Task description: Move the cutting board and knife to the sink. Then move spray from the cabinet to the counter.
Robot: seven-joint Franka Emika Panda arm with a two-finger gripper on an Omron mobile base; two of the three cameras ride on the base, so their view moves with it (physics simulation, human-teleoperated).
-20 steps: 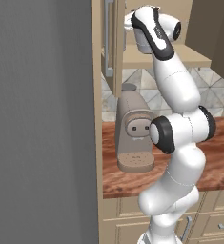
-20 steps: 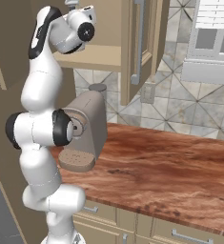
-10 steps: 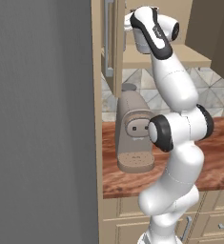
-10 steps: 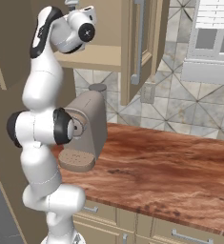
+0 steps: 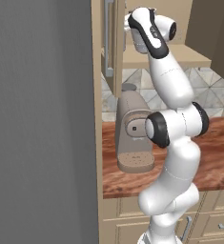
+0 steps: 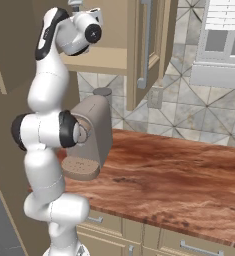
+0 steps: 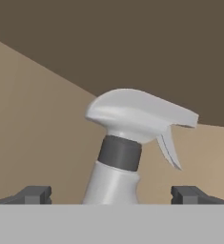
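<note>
There is one spray bottle, pale grey with a dark collar and a trigger head, standing in the open cabinet in front of its tan back wall. One arm reaches up to it, the gripper level with the bottle's neck, its jaws spread wide with a dark fingertip on each side of the bottle and neither touching it. One taupe coffee machine stands on the worktop below the cabinet, with a small grey cap on top. The worktop is reddish-brown wood grain with beige drawers beneath, each with a short metal handle. Behind it runs a wall of grey patterned tile, and a cabinet door with one long metal bar handle hangs open. A tall grey panel closes off the left side. Compared with a second ago, the arm has moved a little forward and everything around it looks unchanged, the hand going further into the cabinet.
</note>
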